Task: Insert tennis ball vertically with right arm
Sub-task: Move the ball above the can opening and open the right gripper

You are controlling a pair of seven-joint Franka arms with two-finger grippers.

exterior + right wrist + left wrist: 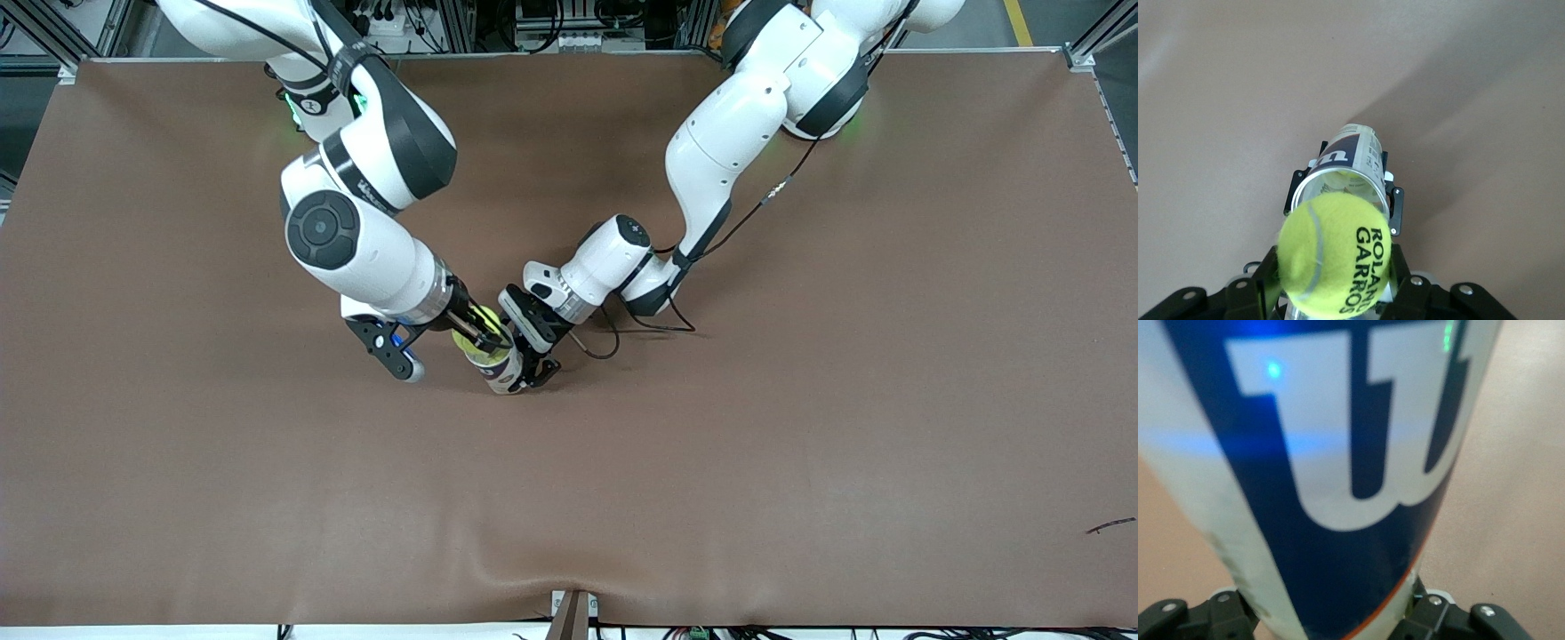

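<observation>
A yellow tennis ball marked ROLAND GARROS sits between the fingers of my right gripper, just above the open mouth of the ball can. The can is blue and white, stands upright on the table and has another ball inside. My left gripper is shut on the can's lower part. In the left wrist view the can's wall fills the frame between the fingers.
The brown table mat spreads all round the can with little else on it. A small dark scrap lies near the table's edge toward the left arm's end, nearer the front camera.
</observation>
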